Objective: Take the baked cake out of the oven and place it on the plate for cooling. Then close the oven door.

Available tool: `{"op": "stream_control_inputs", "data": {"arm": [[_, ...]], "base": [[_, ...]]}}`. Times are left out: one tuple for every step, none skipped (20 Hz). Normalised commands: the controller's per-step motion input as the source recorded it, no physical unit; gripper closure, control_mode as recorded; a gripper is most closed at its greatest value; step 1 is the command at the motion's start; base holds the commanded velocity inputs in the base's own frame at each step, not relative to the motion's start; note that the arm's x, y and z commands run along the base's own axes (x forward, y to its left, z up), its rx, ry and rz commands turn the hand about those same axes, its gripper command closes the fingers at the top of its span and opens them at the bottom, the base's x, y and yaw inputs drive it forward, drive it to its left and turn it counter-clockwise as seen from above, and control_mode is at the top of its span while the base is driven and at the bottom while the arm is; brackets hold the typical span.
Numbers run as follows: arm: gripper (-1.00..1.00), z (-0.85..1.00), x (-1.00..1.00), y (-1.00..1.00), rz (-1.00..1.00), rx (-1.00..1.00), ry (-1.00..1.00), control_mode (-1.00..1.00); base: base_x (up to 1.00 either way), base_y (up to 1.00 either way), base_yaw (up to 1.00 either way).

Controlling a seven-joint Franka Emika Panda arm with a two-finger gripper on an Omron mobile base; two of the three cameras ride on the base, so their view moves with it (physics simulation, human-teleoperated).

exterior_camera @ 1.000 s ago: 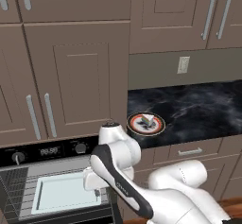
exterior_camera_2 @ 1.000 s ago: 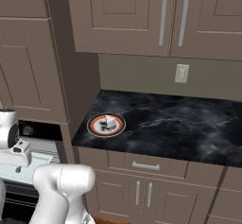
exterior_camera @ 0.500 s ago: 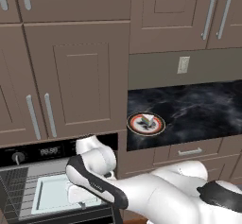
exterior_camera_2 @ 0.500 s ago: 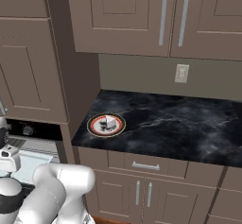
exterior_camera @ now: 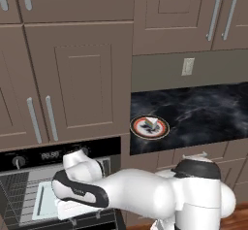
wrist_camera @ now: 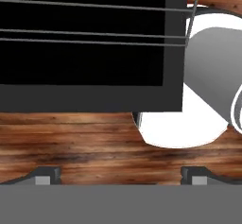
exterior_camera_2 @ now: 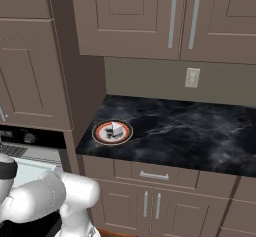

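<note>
The baked cake (exterior_camera: 153,122), a small pale wedge, lies on the round red-ringed plate (exterior_camera: 138,127) on the black counter; the right base view shows the same cake (exterior_camera_2: 116,128) on the plate (exterior_camera_2: 101,132). The oven (exterior_camera: 29,158) stands open at lower left, its light racked inside showing. In the hand view my gripper (wrist_camera: 121,176) is open and holds nothing. It looks down past the near edge of the black oven door (wrist_camera: 85,53), which lies open over the floor. My arm reaches low in front of the oven.
A pale rectangular tray (exterior_camera: 44,201) rests on the oven rack. The black marble counter (exterior_camera_2: 190,131) runs to the right, with brown cabinets above and below it. A wooden floor (wrist_camera: 71,142) lies under the door.
My arm has swung down and to the left, towards the oven front. The cake and plate have stayed put, and the gripper has stayed open.
</note>
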Motion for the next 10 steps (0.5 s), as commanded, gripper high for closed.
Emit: {"op": "stream_control_inputs", "data": {"arm": [[-1.00,-0.39,0.00,0.49,-0.06,-0.10,0.05,-1.00],[-1.00,-0.39,0.00,0.50,-0.07,-0.10,0.06,-1.00],[-1.00,-0.37,0.00,0.49,-0.07,-0.11,0.02,-1.00],[-1.00,-0.37,0.00,0.47,-0.08,-0.12,0.01,-1.00],[-1.00,-0.36,0.00,0.42,-0.09,-0.11,0.01,-1.00],[-1.00,-0.36,0.00,0.38,-0.09,-0.11,0.00,-1.00],[-1.00,-0.35,0.00,0.34,-0.10,-0.12,0.00,-1.00],[-1.00,-0.35,0.00,0.31,-0.12,-0.11,0.00,-1.00],[-1.00,-0.34,0.00,0.27,-0.13,-0.10,0.00,-1.00],[-1.00,-0.36,0.00,0.27,-0.13,-0.11,0.00,-1.00]], "base": [[0.00,0.00,0.00],[0.00,0.00,0.00],[0.00,0.00,0.00],[0.00,0.00,0.00],[0.00,0.00,0.00],[0.00,0.00,0.00],[0.00,0.00,0.00],[0.00,0.00,0.00],[0.00,0.00,0.00],[0.00,0.00,0.00]]}}
